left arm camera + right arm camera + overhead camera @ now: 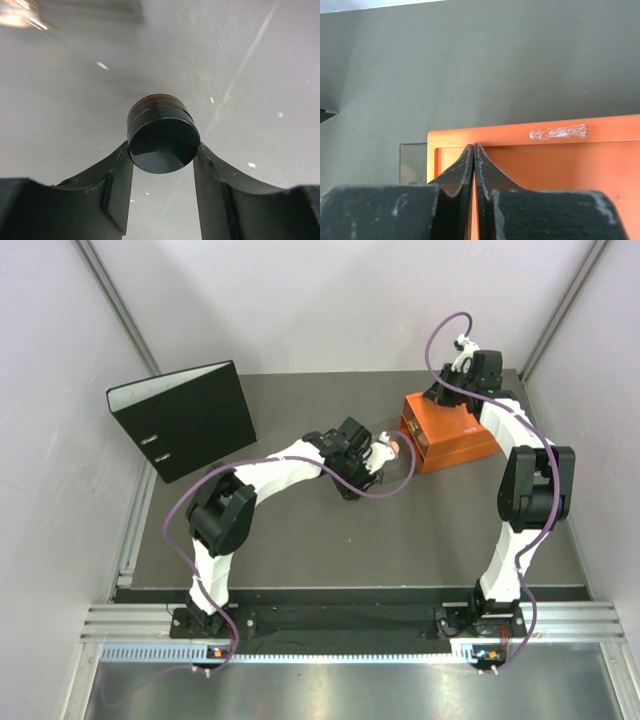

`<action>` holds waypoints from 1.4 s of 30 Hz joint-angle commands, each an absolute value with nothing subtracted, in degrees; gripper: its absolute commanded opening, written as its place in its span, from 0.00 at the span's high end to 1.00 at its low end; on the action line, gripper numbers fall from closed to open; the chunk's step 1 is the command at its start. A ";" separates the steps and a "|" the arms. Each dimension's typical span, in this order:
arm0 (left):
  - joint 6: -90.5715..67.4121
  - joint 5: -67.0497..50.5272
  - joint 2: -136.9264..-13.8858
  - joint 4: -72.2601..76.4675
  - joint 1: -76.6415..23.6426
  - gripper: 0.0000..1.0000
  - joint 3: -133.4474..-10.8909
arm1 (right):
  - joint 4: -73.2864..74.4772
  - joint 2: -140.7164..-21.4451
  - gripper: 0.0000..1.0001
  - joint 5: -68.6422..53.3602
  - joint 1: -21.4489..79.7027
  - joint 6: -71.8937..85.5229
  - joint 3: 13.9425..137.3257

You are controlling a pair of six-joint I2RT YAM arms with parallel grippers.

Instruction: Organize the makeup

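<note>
A small black round jar (162, 137) of the makeup, with a brown band under its lid, sits between the fingertips of my left gripper (164, 150), which is shut on its sides. The surface behind it is blurred. From above, the left gripper (383, 452) hangs just left of the orange box (450, 435), and the jar itself is too small to make out there. My right gripper (474, 147) is shut on nothing, with its tips over the inner left corner of the orange box (560, 165). From above, that right gripper (443, 393) is at the box's far side.
A black ring binder (185, 420) stands at the back left of the dark mat. A small clear tray (412, 160) lies against the orange box's left side, and from above this tray (400, 468) is under the left gripper. Grey walls enclose the table.
</note>
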State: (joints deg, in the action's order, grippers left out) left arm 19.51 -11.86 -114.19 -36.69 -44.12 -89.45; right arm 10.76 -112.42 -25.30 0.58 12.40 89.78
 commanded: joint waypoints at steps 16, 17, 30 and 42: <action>15.39 -11.25 -119.87 -18.02 -43.86 1.00 -107.57 | 30.94 -122.08 1.00 -19.95 0.97 9.05 84.46; 15.03 -11.25 -121.54 -17.32 -43.86 1.00 -109.58 | 30.94 -122.17 1.00 -19.95 0.88 8.88 84.29; 10.81 -10.81 -128.76 -14.24 -43.95 1.00 -113.02 | 29.80 -121.38 1.00 -20.74 0.97 7.82 81.30; 10.98 -11.52 -131.57 -12.22 -44.12 0.20 -115.22 | 29.09 -120.06 1.00 -21.18 1.05 7.47 79.63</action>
